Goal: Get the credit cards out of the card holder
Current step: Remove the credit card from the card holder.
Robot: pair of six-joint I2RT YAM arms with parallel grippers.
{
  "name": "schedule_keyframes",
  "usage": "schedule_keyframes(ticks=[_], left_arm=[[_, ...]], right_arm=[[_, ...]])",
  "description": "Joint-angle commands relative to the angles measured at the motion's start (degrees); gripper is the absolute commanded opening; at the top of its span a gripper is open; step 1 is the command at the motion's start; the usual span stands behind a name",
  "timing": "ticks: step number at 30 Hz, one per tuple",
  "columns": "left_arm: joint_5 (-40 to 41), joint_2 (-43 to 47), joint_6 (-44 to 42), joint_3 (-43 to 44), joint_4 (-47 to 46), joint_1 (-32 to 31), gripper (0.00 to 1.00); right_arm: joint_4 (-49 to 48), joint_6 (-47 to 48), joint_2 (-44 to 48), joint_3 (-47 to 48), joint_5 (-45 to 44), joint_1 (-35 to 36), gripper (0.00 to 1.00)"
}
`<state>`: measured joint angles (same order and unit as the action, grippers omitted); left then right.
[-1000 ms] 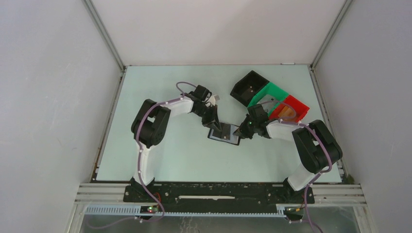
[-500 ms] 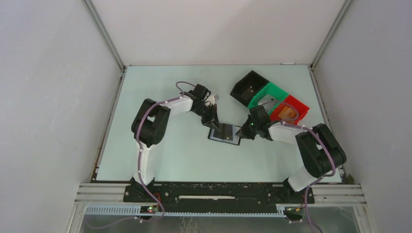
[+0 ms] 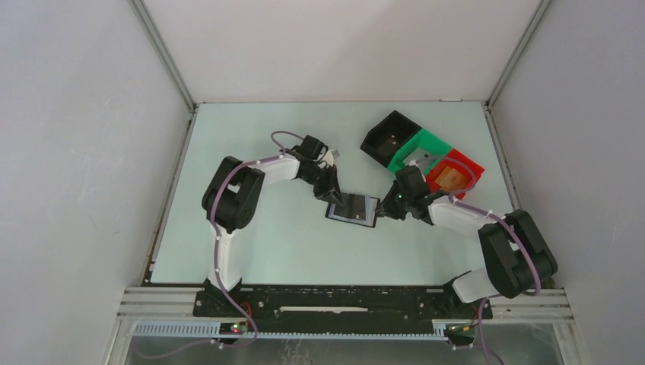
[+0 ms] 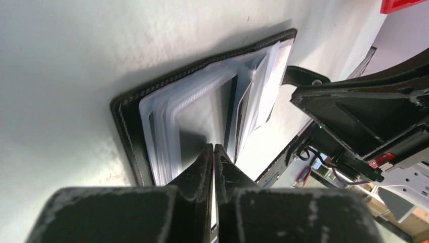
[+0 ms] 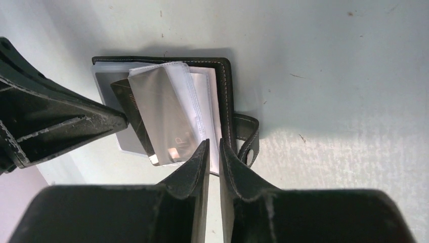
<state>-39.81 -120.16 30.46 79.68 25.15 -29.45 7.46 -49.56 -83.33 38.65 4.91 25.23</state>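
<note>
Top external shows me the card holder lying open on the table between the arms. My left gripper is pinched closed, tips on its clear sleeves. My right gripper stands barely apart at the holder's edge, gripping nothing visible. Some credit cards poke from the sleeves.
</note>
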Motion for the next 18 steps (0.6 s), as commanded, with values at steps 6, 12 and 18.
schedule_keyframes(ticks=[6, 12, 18], left_arm=[[4.53, 10.32, 8.55, -9.70, -12.48, -0.90, 0.26], [4.79, 11.01, 10.30, -10.95, -15.06, -2.73, 0.39], [5.40, 10.12, 11.16, -11.80, -16.33, -3.16, 0.44]], right_arm=[[-2.02, 0.11, -0.63, 2.06, -0.04, 2.11, 0.20], [-3.45, -0.57, -3.30, 3.22, 1.24, 2.22, 0.22], [-5.30, -1.14, -5.74, 3.43, 3.39, 2.19, 0.24]])
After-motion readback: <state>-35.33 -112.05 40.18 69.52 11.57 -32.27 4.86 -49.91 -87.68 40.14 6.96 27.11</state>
